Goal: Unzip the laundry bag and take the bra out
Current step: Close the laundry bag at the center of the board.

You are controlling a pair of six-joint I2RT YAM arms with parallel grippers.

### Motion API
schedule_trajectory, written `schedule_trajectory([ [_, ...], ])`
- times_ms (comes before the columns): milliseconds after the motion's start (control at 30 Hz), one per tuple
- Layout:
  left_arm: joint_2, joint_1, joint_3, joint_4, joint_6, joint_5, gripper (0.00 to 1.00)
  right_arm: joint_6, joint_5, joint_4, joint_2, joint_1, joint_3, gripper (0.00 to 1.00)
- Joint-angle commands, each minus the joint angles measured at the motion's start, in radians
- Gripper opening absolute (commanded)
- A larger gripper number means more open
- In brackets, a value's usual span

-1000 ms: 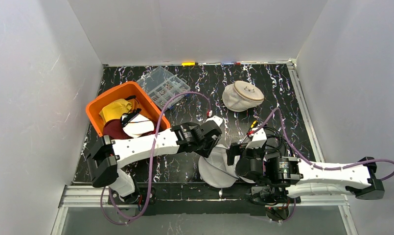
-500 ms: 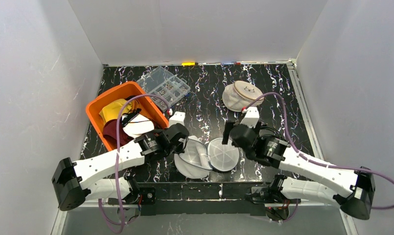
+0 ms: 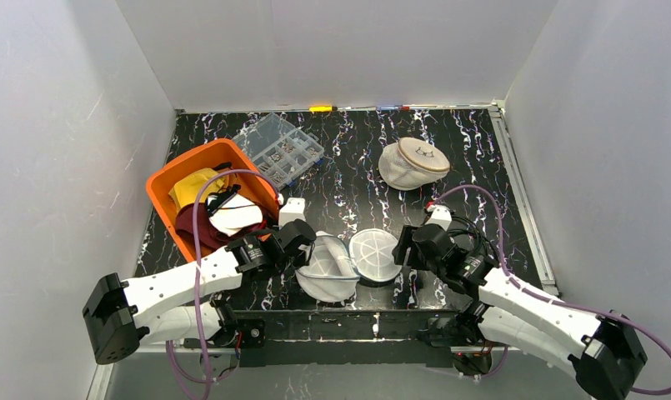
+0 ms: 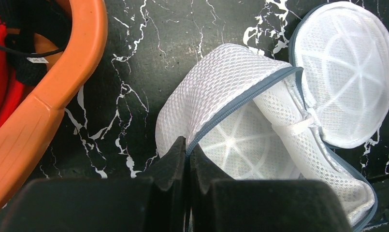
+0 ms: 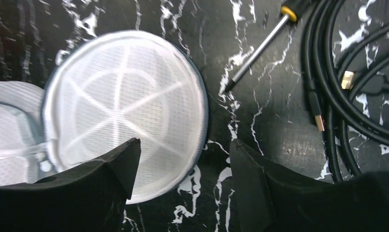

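Observation:
The white mesh laundry bag (image 3: 325, 273) lies unzipped near the table's front edge, its round lid (image 3: 373, 253) flipped out to the right. My left gripper (image 4: 188, 145) is shut on the grey zipper rim of the laundry bag (image 4: 209, 99) at its left side. The star-ribbed bottom and a white mesh band show inside; I cannot make out a bra there. My right gripper (image 5: 183, 145) is open, its jaws straddling the lower right edge of the lid (image 5: 124, 101). From above, the left gripper (image 3: 305, 250) and the right gripper (image 3: 401, 250) flank the bag.
An orange bin (image 3: 167, 179) of clothes stands left of the bag, with a clear compartment box (image 3: 279, 148) behind it. A second, zipped mesh bag (image 3: 413, 162) sits at the back right. A screwdriver (image 5: 260, 46) and black cables (image 5: 337, 96) lie right of the lid.
The bag has gone from closed to open, its lid flipped to the right. My left gripper shut on the rim and drew left. My right gripper came down over the lid, jaws narrowing a little.

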Motion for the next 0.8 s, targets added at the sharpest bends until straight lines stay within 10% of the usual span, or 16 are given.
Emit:
schedule_trajectory([
  [0, -0.009, 0.002, -0.003, 0.02, -0.002, -0.015, 0.0, 0.03, 0.0, 0.102, 0.04, -0.004, -0.043, 0.73],
  [767, 0.015, 0.002, 0.027, 0.0, 0.017, 0.008, 0.0, 0.133, 0.035, 0.216, 0.144, -0.005, -0.167, 0.35],
])
